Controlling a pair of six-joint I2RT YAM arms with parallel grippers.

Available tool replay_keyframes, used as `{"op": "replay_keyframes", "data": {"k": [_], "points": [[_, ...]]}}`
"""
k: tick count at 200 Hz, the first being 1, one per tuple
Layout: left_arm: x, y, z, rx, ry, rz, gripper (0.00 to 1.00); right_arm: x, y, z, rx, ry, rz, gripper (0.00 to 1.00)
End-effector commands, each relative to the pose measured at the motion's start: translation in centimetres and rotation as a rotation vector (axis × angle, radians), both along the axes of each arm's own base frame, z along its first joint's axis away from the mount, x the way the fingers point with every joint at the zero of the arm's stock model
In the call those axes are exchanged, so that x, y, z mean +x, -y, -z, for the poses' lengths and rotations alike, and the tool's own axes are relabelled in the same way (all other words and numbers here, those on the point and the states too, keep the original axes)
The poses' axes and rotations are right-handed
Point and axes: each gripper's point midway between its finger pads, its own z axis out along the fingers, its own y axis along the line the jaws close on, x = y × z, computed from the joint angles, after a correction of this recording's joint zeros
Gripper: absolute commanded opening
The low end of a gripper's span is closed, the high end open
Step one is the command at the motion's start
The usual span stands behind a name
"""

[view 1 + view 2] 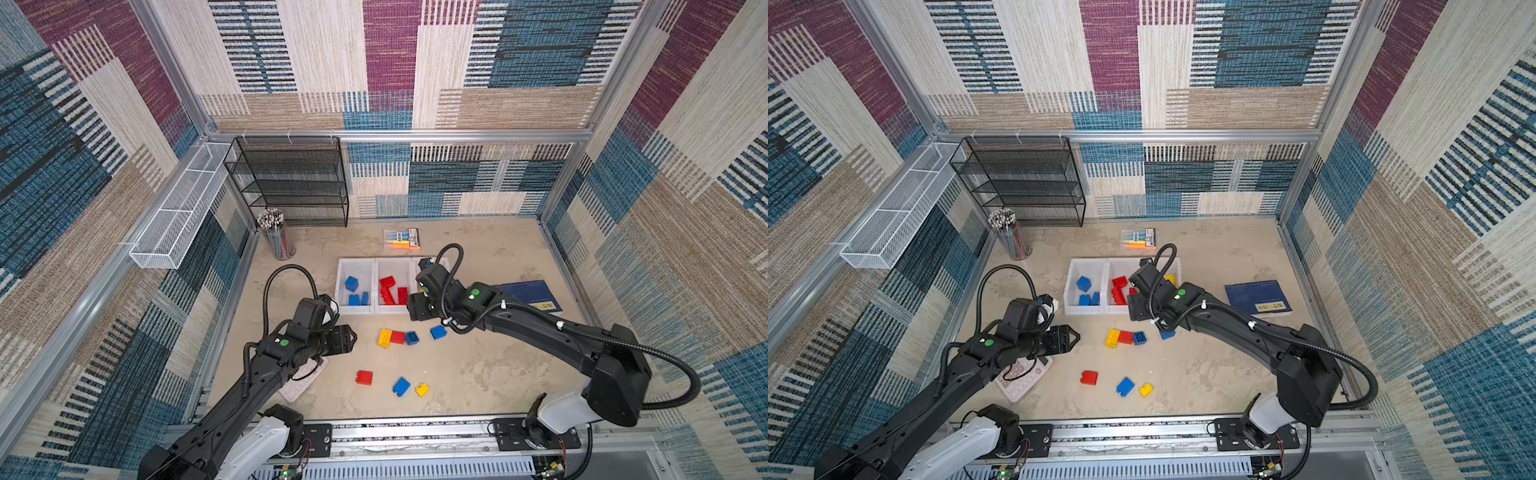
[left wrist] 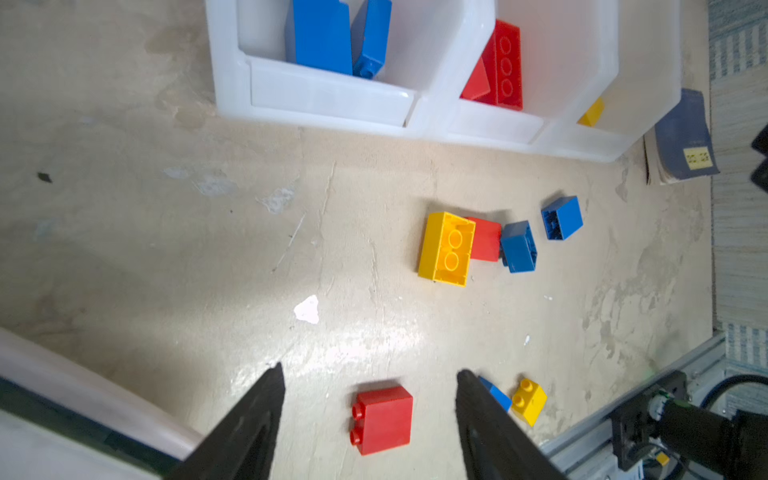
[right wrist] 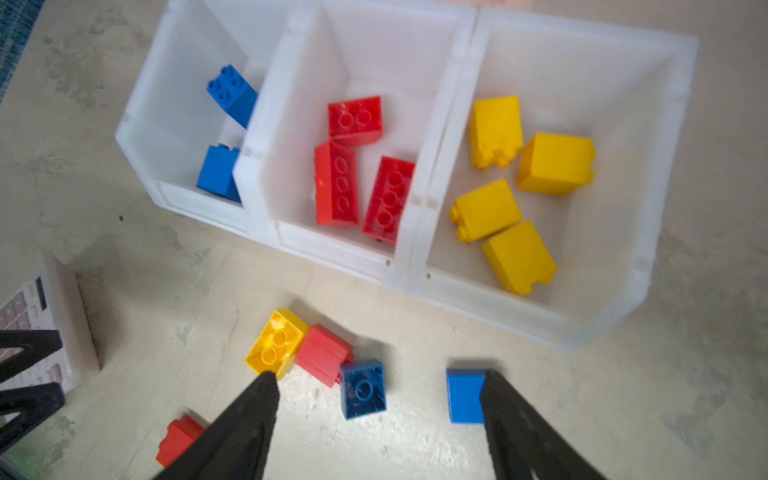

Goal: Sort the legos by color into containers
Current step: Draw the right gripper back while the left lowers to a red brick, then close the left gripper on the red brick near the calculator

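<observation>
Left tool parted, empty, right tool parted, empty

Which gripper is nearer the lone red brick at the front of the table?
Left. The left gripper hovers open just short of the red brick, which shows between its fingers. The right gripper, also open, is farther back, in front of the bins.

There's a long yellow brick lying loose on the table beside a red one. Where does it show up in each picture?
In a top view: the yellow brick lies on the table before the middle bin.
In a top view: the yellow brick, same spot.
Left wrist: the yellow brick, hollow side showing.
Right wrist: the yellow brick, before the middle bin.
Shared landmark: the red brick right beside it.
</observation>
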Motion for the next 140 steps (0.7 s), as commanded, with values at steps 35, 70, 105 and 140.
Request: {"op": "replay_keyframes", "data": {"k": [35,70,105,140], "points": [[-4.9,1.5,2.9,0.133,-0.138,0.095,0.70,-2.1,4.0,0.8,0.073,-0.018,0.154,0.80],[-6.3,1.4,4.9,0.199,-0.193,0.093,0.70,-2.3,5.1,0.6,0.068,-0.009,0.168,0.81],[-6.6,2.7,5.9,0.211,-0.220,0.148,0.70,-2.7,5.4,1.3,0.074,-0.021,0.168,0.81],[-6.6,3.7,6.6,0.249,-0.241,0.207,0.70,-2.9,5.6,1.5,0.080,-0.026,0.171,0.81]]}}
